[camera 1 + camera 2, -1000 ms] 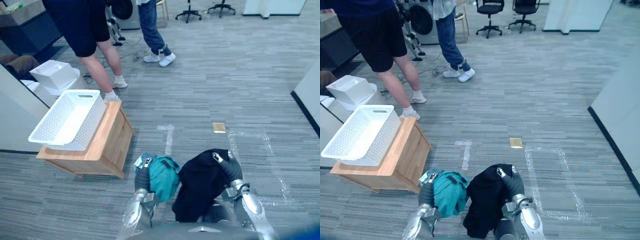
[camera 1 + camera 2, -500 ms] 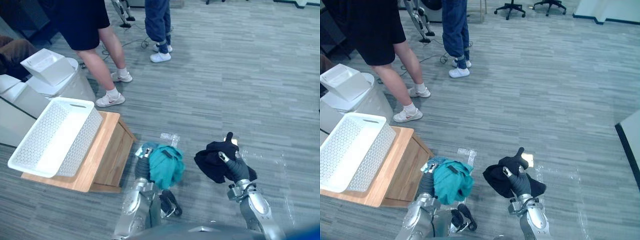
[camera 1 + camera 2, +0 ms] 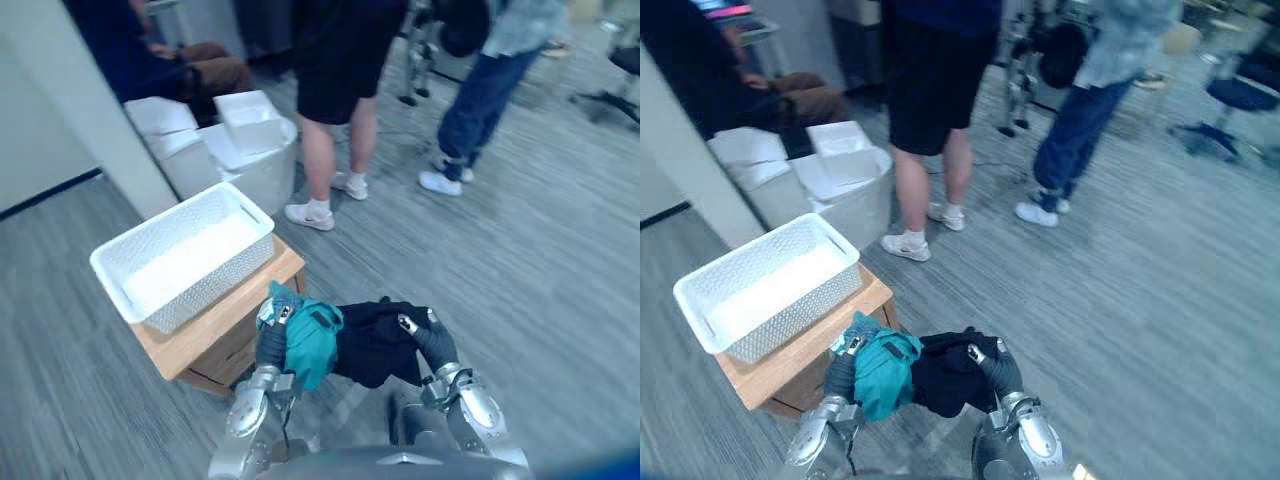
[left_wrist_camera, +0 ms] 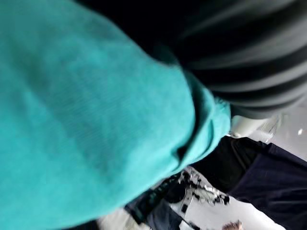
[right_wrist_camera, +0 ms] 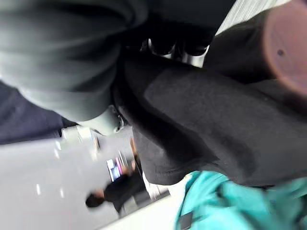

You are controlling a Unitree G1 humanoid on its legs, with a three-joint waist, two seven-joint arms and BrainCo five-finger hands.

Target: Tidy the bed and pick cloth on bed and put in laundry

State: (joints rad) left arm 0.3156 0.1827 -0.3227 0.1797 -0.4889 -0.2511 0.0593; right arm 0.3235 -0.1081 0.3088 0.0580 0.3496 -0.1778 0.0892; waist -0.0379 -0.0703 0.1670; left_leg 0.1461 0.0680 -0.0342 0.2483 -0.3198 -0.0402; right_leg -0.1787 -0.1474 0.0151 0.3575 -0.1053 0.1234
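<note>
My left hand [image 3: 272,338] is shut on a teal cloth [image 3: 308,342] that bunches over it; the same cloth [image 4: 86,120] covers the left wrist view. My right hand [image 3: 428,340] is shut on a black cloth [image 3: 376,340], which hangs beside the teal one and touches it. The black cloth [image 5: 211,120] drapes across the right wrist view, its fingers [image 5: 165,45] curled into it. A white perforated laundry basket [image 3: 180,256] sits on a low wooden stand [image 3: 225,315], just left of and beyond my left hand. The basket looks empty.
Two people stand beyond the basket: bare legs in white shoes [image 3: 322,180] and a person in jeans [image 3: 470,120]. White bins [image 3: 235,140] sit behind the basket near a pale wall [image 3: 60,90]. Grey floor [image 3: 540,280] lies open to the right.
The camera has turned left, bringing the basket and stand closer in front. My right hand has swung in, so the black cloth now hangs against the teal one.
</note>
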